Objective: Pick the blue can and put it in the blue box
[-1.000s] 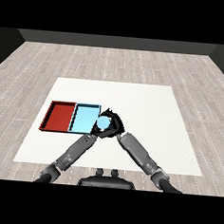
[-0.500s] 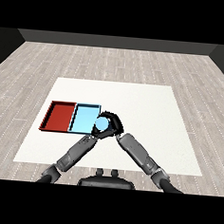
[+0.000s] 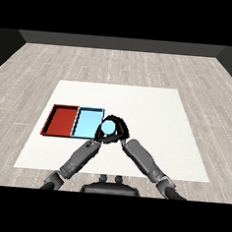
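While its fingers are curling round the blue can (image 3: 107, 127), the right hand (image 3: 118, 129) is hovering beside the light blue tray (image 3: 87, 121), release pending.

Two grey, rounded, tube-like forearms ran in from the seven and five o'clock corners. Each ended in a glossy black hand: the left hand (image 3: 97, 137) and the right hand (image 3: 121, 128), with slim dark fingers.

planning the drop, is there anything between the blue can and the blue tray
Yes, the left hand's fingers. The blue can sits in the right hand, whose fingers curl round it, at the light blue tray's right edge. The left hand curls at the can's left and lower side, in the path.
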Controlling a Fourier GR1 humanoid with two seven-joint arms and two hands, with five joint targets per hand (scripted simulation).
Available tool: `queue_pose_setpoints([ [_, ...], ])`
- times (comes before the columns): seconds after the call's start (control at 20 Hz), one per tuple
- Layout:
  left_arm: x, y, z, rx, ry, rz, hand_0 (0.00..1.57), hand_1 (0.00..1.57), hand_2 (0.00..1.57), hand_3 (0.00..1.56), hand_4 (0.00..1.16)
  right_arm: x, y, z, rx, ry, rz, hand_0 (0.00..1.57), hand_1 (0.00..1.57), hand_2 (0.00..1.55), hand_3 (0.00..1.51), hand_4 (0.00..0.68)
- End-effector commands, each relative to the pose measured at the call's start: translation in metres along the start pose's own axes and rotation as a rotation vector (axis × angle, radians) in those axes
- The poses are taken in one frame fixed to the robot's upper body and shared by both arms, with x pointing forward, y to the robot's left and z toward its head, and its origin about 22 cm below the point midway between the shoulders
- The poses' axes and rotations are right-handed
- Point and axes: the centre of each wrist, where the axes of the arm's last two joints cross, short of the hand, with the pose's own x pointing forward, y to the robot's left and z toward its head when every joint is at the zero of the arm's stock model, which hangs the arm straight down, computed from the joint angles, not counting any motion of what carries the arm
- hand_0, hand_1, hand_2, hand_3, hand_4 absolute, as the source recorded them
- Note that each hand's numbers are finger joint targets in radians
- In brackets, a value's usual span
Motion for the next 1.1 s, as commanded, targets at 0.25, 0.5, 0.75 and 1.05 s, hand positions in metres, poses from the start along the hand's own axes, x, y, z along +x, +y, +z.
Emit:
queue_pose_setpoints([
  [0.25,-0.004,-0.001,-0.008,0.015,0.025,0.024,1.57,1.57,1.52,1.45,1.10,0.003,0.002,-0.002,-0.009,0.022,-0.033,0.00,0.00,0.00,0.00,0.000],
  [0.5,-0.001,-0.010,0.000,0.015,0.034,0.010,1.57,1.57,1.55,1.48,1.14,-0.020,-0.012,0.009,0.001,0.025,-0.052,0.00,0.00,0.00,0.00,0.000],
  [0.75,-0.002,0.010,0.007,0.012,0.017,-0.020,1.57,1.57,1.57,1.50,1.13,0.008,-0.019,0.004,-0.037,0.039,-0.071,0.00,0.00,0.00,0.00,0.000],
  [1.05,-0.014,0.008,0.002,0.029,0.026,-0.073,1.57,1.57,1.57,1.50,1.13,0.025,-0.042,0.027,-0.059,-0.016,-0.082,0.00,0.00,0.00,0.00,0.000],
])
